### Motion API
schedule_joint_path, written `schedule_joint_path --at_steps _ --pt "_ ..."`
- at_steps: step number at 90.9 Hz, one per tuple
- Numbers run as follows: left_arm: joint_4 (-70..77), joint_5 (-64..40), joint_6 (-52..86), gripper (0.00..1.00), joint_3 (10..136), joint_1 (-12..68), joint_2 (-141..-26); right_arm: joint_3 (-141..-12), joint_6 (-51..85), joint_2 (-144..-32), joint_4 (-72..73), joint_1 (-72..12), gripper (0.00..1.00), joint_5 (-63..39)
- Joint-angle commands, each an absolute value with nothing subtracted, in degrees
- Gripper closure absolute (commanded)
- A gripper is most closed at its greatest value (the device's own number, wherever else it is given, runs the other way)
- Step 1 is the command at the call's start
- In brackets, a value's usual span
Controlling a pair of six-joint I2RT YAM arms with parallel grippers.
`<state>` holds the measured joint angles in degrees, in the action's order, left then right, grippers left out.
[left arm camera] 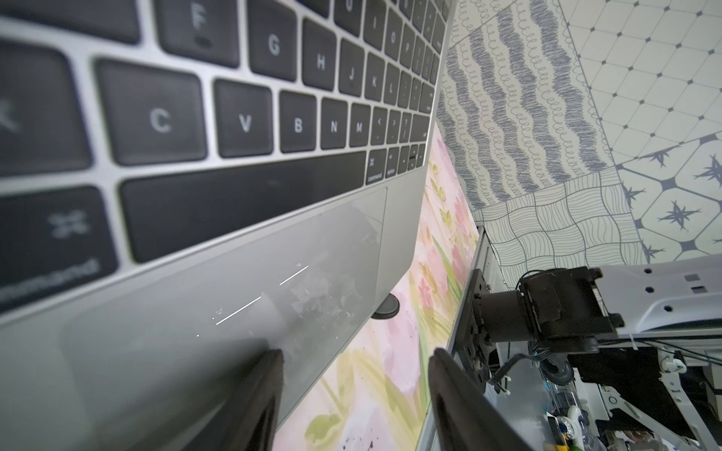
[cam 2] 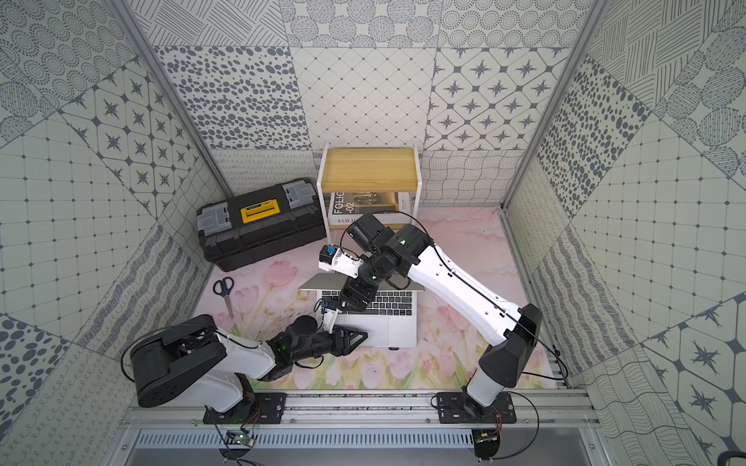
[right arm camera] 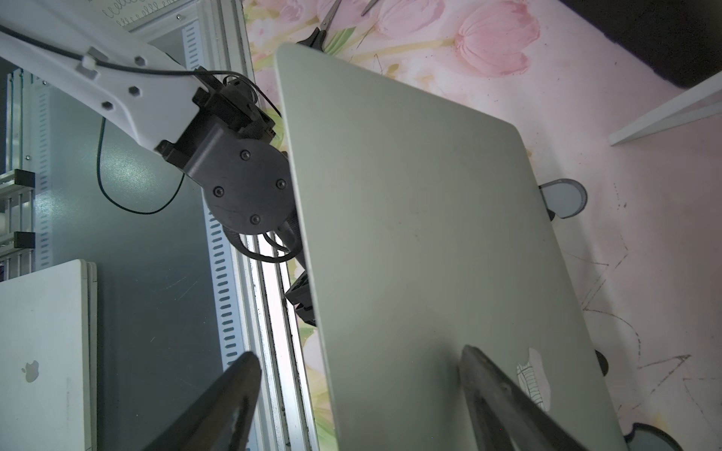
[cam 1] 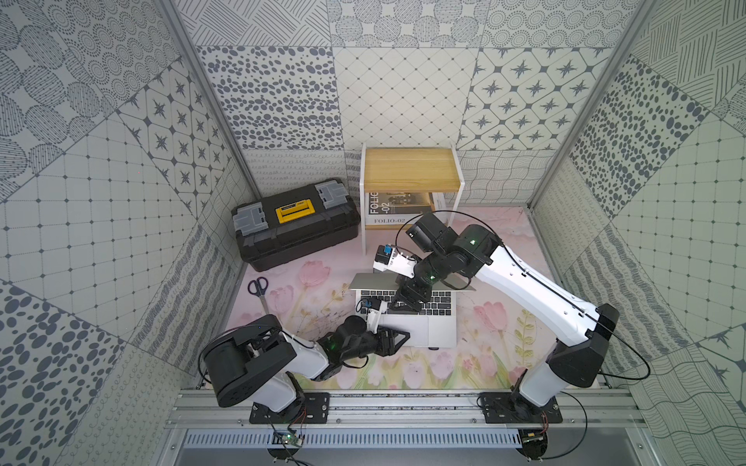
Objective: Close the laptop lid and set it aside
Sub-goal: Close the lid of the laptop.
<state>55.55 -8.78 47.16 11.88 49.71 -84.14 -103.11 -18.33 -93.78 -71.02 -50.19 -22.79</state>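
The silver laptop (cam 1: 440, 331) (cam 2: 399, 331) sits mid-table with its black keys and trackpad (left arm camera: 234, 293) showing. The laptop lid (cam 1: 371, 281) (cam 2: 319, 281) leans forward over the keyboard, part-way down, its silver back (right arm camera: 410, 195) facing the right wrist camera. My right gripper (cam 1: 403, 304) (right arm camera: 357, 355) is open and straddles the lid's free edge, one finger (right arm camera: 488, 390) on the lid's back near the logo. My left gripper (cam 1: 397, 337) (left arm camera: 355, 355) is open at the laptop's front edge, near the middle. One of its fingers (left arm camera: 269, 375) lies over the trackpad, the other past the front edge.
A black toolbox (cam 1: 296, 224) with a yellow handle stands at the back left. Scissors (cam 1: 258, 290) lie left of the laptop. A wooden-topped shelf (cam 1: 409, 167) with a book (cam 1: 397, 210) under it stands behind. Round dark feet (right arm camera: 562, 197) show under the laptop.
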Motion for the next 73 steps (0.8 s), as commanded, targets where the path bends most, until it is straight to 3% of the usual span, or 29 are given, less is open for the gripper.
schedule_joint_path --at_steps 1,44,56,73 --pt "40.7 -0.6 47.1 0.36 10.9 48.5 -76.6 -102.5 -17.4 -92.7 -72.2 -51.1 0.16 -23.8" --pt "0.8 6.5 44.3 0.30 9.6 38.0 -32.3 -101.4 -17.7 -92.6 -71.7 -51.1 0.17 -24.4" --pt "-5.3 6.6 44.3 0.29 9.8 33.2 -27.3 -101.4 -17.8 -92.8 -71.5 -51.1 0.17 -24.4" --pt "-7.9 1.3 42.1 0.29 13.2 22.8 -28.9 -100.4 -17.5 -92.3 -71.4 -51.1 0.17 -24.4"
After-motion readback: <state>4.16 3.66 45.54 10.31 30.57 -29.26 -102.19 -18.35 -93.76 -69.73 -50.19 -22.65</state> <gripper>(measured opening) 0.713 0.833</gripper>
